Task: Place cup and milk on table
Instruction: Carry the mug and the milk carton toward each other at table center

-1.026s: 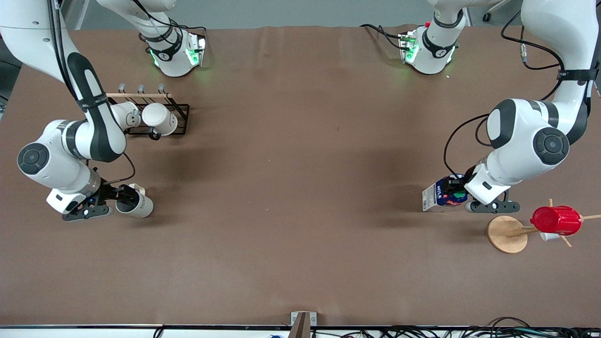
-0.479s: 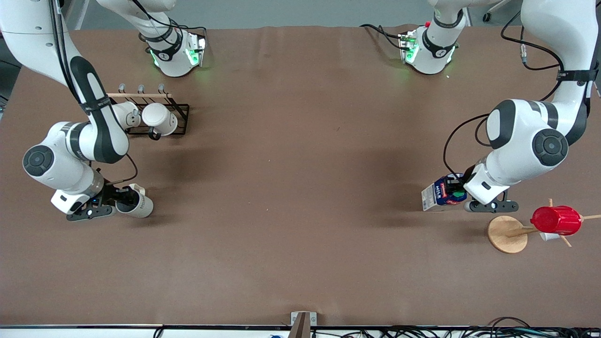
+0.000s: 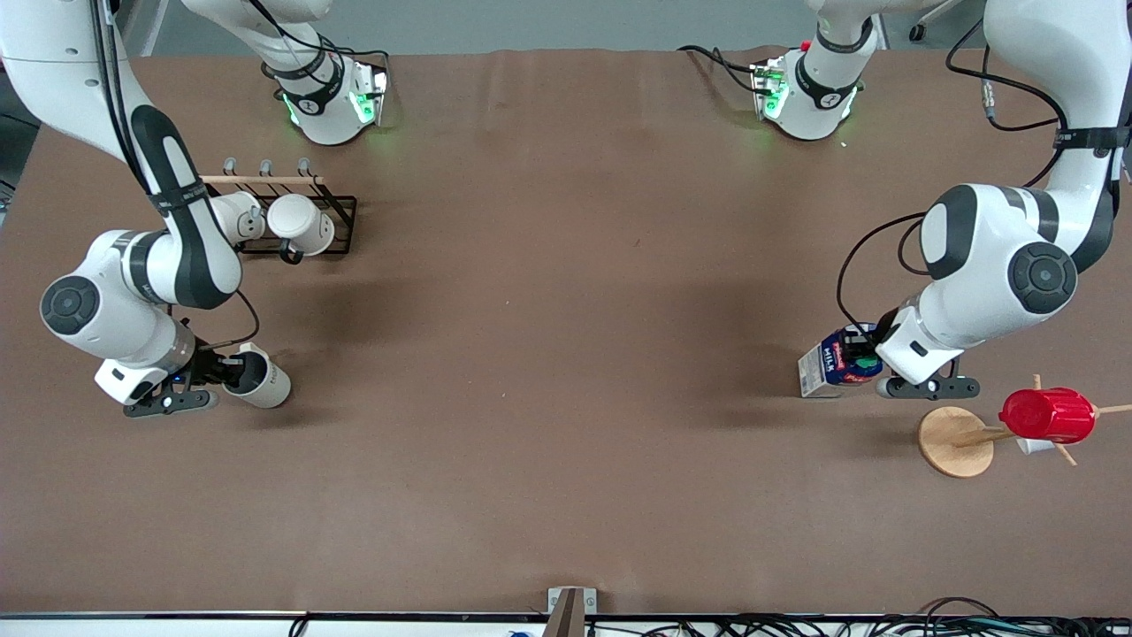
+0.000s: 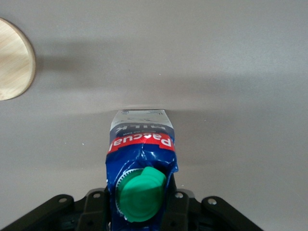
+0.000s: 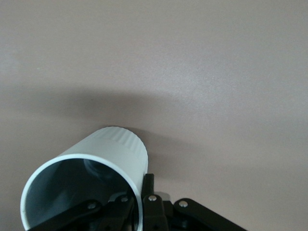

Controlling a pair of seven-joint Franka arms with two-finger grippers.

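Here my right gripper pinches the rim of the cup over the table near the mug rack, while my left gripper clamps the milk beside the wooden stand.

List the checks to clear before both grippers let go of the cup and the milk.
1. Right gripper clamps the cup at its rim: ok.
2. Cup upright: ok.
3. Cup's base resting on the table: cannot tell.
4. Left gripper clamps the milk near its green cap: ok.
5. Milk's base flat on the table: cannot tell.
6. Milk stands apart from the wooden stand with the red cup: ok.
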